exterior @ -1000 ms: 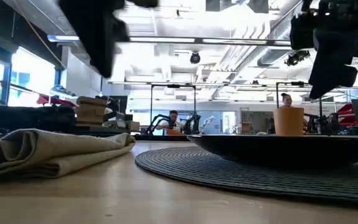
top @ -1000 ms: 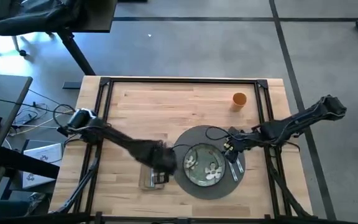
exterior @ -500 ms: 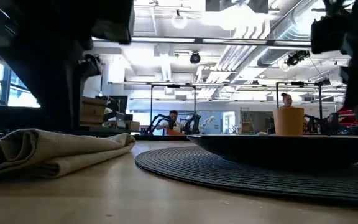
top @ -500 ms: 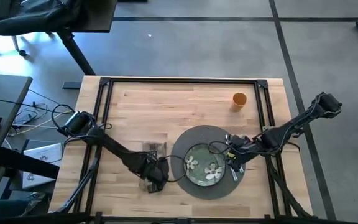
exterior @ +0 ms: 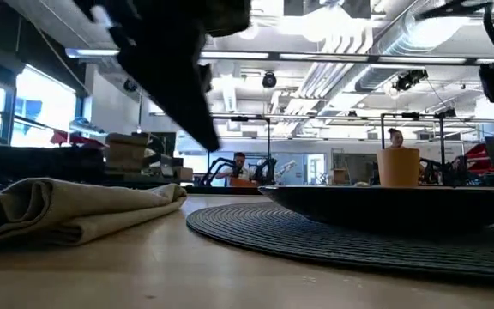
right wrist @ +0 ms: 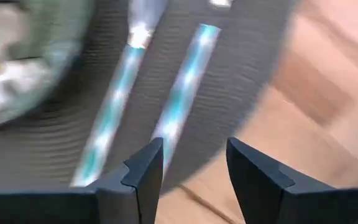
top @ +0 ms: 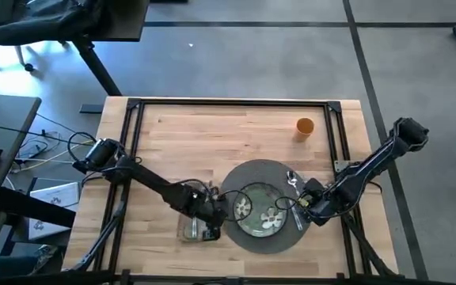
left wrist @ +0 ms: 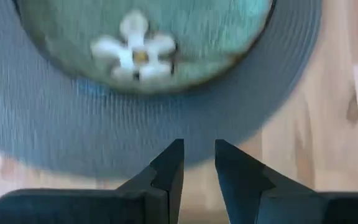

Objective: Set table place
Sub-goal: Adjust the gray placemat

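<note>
From above you see the plate (top: 260, 212) on the mat (top: 264, 170), cutlery (top: 298, 218) beside the plate, the cup (top: 305, 126) beyond. Only your wrist views show the fingers: left pincer (left wrist: 197, 163) slightly parted over the mat's edge, right pincer (right wrist: 191, 165) released above the cutlery, both empty.

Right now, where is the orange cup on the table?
In the high view the orange cup stands alone near the table's far right corner, apart from the grey mat and the plate.
</note>
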